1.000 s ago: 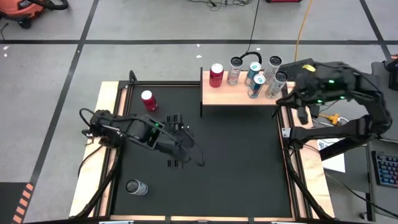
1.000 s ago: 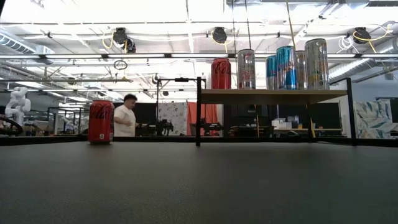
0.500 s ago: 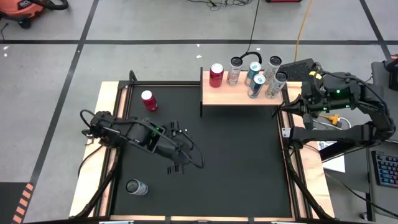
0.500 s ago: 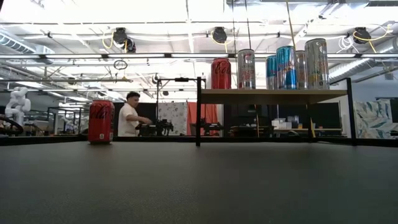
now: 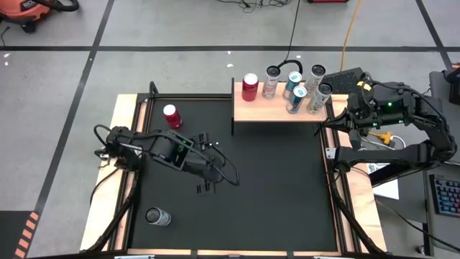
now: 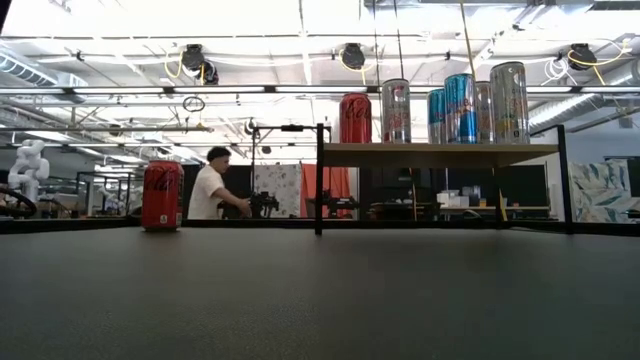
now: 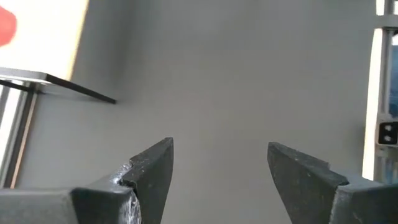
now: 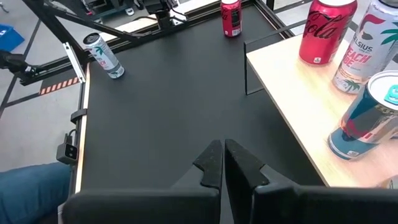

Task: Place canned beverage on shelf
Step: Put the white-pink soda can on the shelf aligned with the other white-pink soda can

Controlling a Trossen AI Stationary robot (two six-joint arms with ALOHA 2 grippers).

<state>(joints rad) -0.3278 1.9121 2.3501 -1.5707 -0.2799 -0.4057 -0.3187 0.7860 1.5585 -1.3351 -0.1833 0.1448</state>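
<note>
The shelf (image 5: 277, 109), a pale-wood board on black supports, stands at the table's far right and carries several upright cans (image 5: 295, 90). A red can (image 5: 171, 115) stands upright on the black table at the far left, also in the low view (image 6: 162, 195). A silver can (image 5: 157, 216) stands near the front left corner. My left gripper (image 7: 219, 168) hovers open over the table's left middle (image 5: 218, 167), slanting down, with nothing between its fingers. My right gripper (image 8: 222, 160) is shut and empty, raised beside the shelf's right end (image 5: 338, 119).
On the shelf a white can (image 8: 367, 50) and a blue can (image 8: 367, 118) stand closest to my right gripper. Wooden strips (image 5: 123, 173) edge the table. The black table's middle (image 5: 273, 180) is bare. A person (image 6: 212, 190) stands in the room behind.
My right gripper has drawn back from over the shelf's right end toward the table's right edge and sunk a little, staying shut. My left gripper has rolled slightly about its own axis while staying over the same spot. The cans have not moved.
</note>
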